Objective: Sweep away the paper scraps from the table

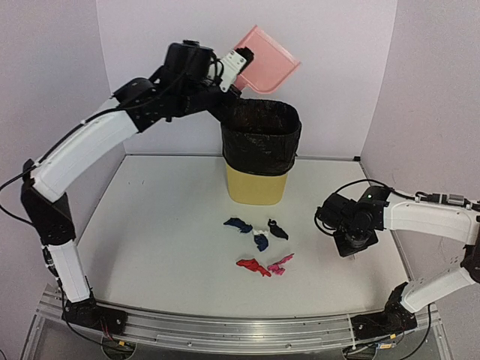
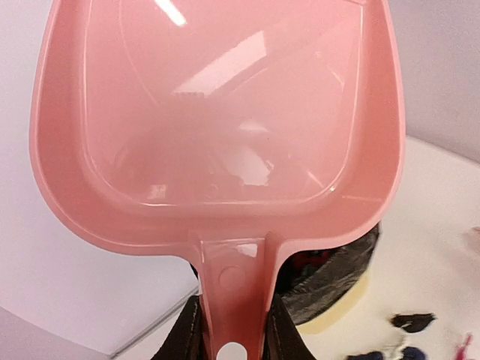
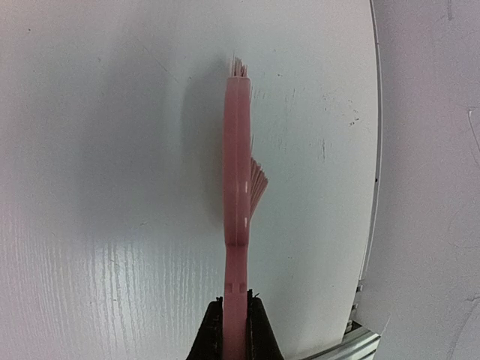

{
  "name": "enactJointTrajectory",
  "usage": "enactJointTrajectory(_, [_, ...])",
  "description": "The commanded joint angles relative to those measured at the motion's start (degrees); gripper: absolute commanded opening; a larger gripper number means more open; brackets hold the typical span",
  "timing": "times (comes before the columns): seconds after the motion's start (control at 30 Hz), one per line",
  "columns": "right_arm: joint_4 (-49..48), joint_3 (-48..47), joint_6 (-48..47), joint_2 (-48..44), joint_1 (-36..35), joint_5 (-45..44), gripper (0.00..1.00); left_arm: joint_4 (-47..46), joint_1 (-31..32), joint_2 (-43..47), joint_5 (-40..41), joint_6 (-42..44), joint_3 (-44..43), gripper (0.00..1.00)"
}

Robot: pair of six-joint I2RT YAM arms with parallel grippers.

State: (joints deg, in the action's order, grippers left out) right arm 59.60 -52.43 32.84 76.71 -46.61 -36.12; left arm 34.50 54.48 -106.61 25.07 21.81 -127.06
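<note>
Top view: paper scraps (image 1: 261, 241) clustered at the middle of the table (image 1: 150, 247), between the bin (image 1: 259, 154) by the far edge and the near edge.
Left wrist view: left fingers (image 2: 187, 334) pinching the dustpan (image 2: 225, 112) handle, pan above the bin.
Right wrist view: right fingers (image 3: 213, 330) pinching the brush (image 3: 238, 187), near the right edge.
Risk: a hard brush stroke may scatter light scraps off the near edge.
Writing: none legible.

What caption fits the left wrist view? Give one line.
Left gripper holds the empty pink dustpan above the bag-lined bin.
</note>
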Motion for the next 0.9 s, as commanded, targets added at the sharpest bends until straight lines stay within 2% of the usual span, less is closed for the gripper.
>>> enactJointTrajectory(0.0, [0.26,-3.72,-3.22,0.55,0.22,0.83,0.0,5.33,-0.16,12.75,-16.49,-17.05,6.87,0.02])
enactJointTrajectory(0.1, [0.04,-5.38,-7.46,1.99,0.21,0.24,0.0,5.51,-0.07,19.27,-21.12,-24.84,17.81,0.0])
enactJointTrajectory(0.23, [-0.33,-8.12,-11.93,4.06,0.2,1.15,0.0,3.71,-0.02,27.98,-25.75,-34.79,36.81,0.0])
enactJointTrajectory(0.43, [-1.43,-12.1,-17.28,6.5,0.24,7.36,0.0,6.52,0.52,36.21,-34.07,-47.25,56.25,0.0])
enactJointTrajectory(0.53, [-1.5,-14.89,-19.23,9.15,0.24,8.21,0.0,8.36,0.62,40.09,-37.12,-50.43,62.51,0.0])
enactJointTrajectory(0.63, [-1.5,-17.62,-19.22,11.46,0.22,9.96,0.0,10.4,0.67,40.95,-36.8,-53.6,67.23,0.0])
enactJointTrajectory(0.87, [-1.45,-24.49,-16.84,20.69,0.25,11.73,0.0,19.31,0.59,28.9,-32.3,-52.4,67.12,0.0])
